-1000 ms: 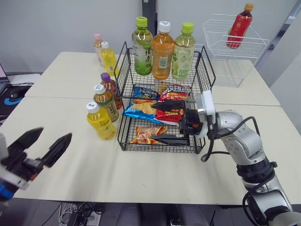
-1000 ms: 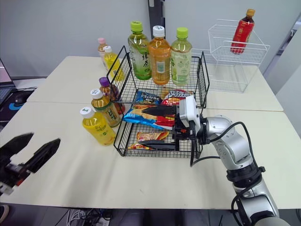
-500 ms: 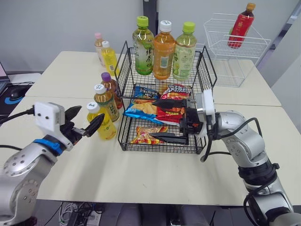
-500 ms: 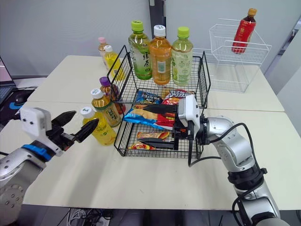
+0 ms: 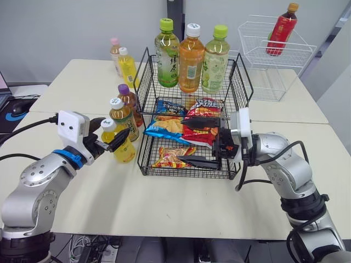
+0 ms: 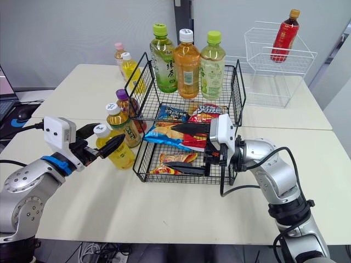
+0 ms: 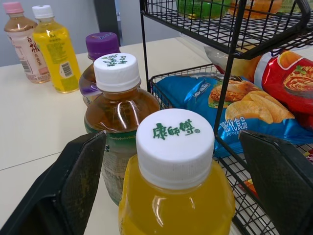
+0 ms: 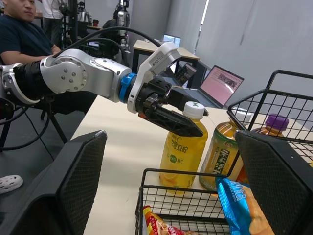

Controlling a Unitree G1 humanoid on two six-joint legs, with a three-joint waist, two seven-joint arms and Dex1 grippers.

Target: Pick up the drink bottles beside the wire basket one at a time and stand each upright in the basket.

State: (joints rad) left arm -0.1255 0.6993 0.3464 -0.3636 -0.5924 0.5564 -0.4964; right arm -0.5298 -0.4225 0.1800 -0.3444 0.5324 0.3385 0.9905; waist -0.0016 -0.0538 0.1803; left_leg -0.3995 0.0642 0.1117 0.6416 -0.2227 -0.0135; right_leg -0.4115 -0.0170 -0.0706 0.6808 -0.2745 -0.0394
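Note:
A yellow drink bottle [image 5: 119,147] with a white cap stands on the table, left of the black two-tier wire basket [image 5: 239,87]. My left gripper [image 5: 109,133] is open, one finger on each side of this bottle's cap [image 7: 174,142], not clamping it. Behind it stand an amber bottle [image 5: 124,119] and a purple-capped bottle [image 5: 129,99]. Two small bottles [image 5: 126,66] stand farther back. Three tall bottles [image 5: 190,52] stand upright on the basket's top tier. My right gripper [image 5: 198,141] is open, its fingers stretched across the lower tier.
Snack bags [image 5: 175,129] fill the basket's lower tier. A white wire basket [image 5: 271,60] holding a red bottle [image 5: 279,28] sits at the back right. A seated person [image 8: 24,29] and a laptop [image 8: 222,83] show in the right wrist view.
My left arm has swung up from the lower left to the yellow bottle, and its open fingers now flank the cap. The right gripper has barely moved.

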